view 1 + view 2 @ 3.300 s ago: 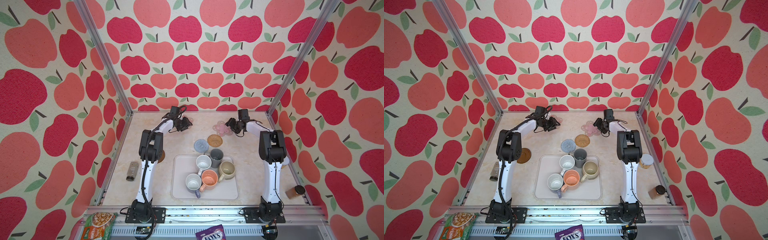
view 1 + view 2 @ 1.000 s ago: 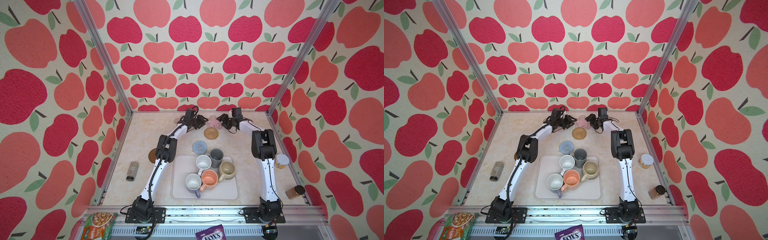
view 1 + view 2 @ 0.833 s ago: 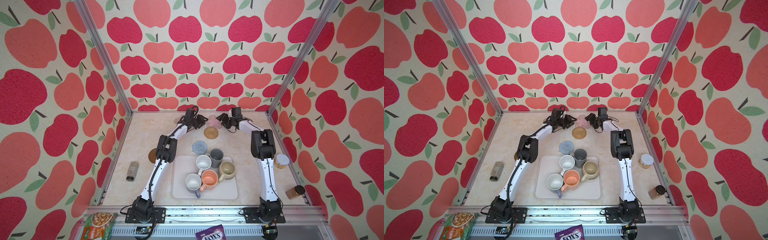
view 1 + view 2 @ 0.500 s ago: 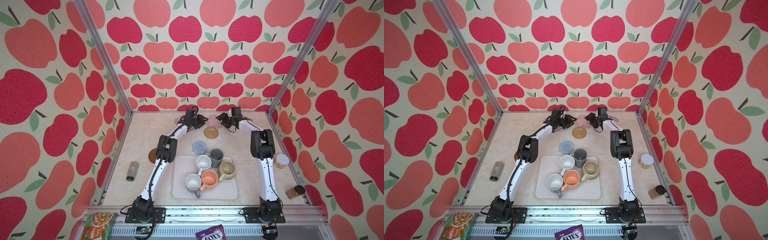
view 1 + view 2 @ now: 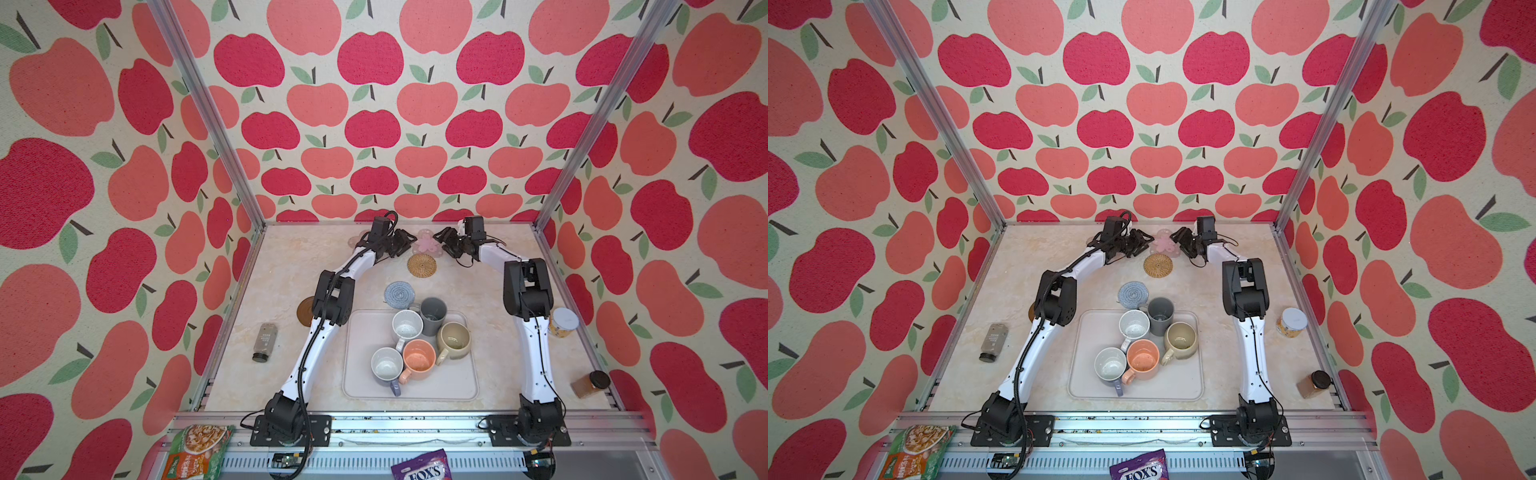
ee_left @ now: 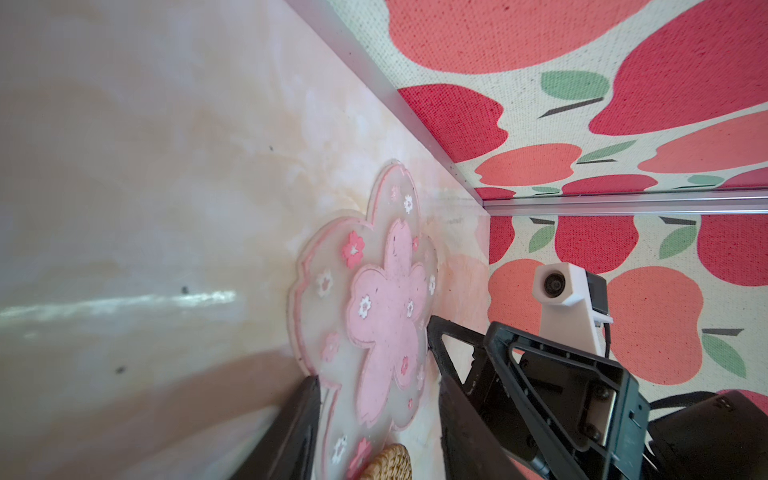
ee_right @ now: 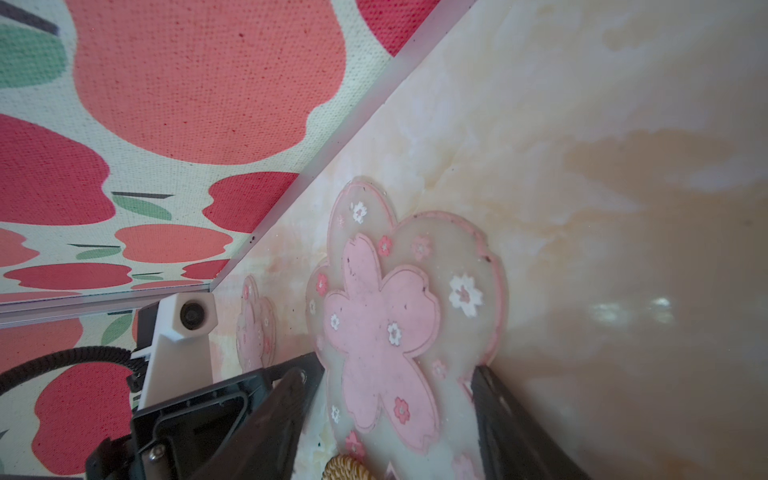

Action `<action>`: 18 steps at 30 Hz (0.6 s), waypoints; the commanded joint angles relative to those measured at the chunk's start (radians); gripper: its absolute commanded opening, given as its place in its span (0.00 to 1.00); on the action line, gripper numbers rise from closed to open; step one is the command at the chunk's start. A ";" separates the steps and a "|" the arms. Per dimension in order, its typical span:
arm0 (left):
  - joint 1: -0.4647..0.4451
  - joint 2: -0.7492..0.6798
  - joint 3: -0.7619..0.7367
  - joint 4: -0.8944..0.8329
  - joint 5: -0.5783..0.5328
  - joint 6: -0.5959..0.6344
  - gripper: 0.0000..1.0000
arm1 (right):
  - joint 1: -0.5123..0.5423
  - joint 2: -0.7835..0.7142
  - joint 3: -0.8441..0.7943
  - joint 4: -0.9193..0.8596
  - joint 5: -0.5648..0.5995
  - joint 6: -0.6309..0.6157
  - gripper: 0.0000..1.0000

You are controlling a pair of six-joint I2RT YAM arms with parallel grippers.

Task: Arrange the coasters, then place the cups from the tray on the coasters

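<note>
Only the top views gave me the tray (image 5: 453, 376), pale off-white with a low rim; neither wrist camera caught it. All five cups sat in it, bunched together. The dark grey mug (image 5: 433, 313) stood at the far edge with the white mug (image 5: 407, 325) beside it. The beige-olive mug (image 5: 454, 340) sat a little nearer, the peach-orange mug (image 5: 419, 359) in the middle. The lavender-grey mug (image 5: 386, 368) was next to that, its handle toward the near rim.

Well beyond the tray's far edge, the left gripper (image 5: 408, 243) and right gripper (image 5: 441, 243) faced each other across one pink flower coaster (image 5: 424, 245). Each wrist view showed its own jaws partly apart, a finger on either side of that coaster, which lay flat on the table (image 5: 282, 266). I couldn't tell whether the pads pressed on it. From above it was a pale blot. Up close it had a clear, pink-edged border dotted with small blossoms around a solid pink flower.

The left wrist view missed the second flower coaster (image 7: 254, 328); the right wrist view had it. From above, the rattan coaster (image 5: 422, 264) lay between the flower and the tray. The blue-grey crocheted coaster (image 5: 399, 293) lay just off the tray's far edge. The dark brown disc (image 5: 304, 311) sat off its far-left corner, half hidden by the left arm.
</note>
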 commanded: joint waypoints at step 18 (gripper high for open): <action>-0.067 0.134 0.125 -0.087 0.006 -0.061 0.49 | -0.066 -0.038 -0.144 -0.122 0.006 -0.005 0.68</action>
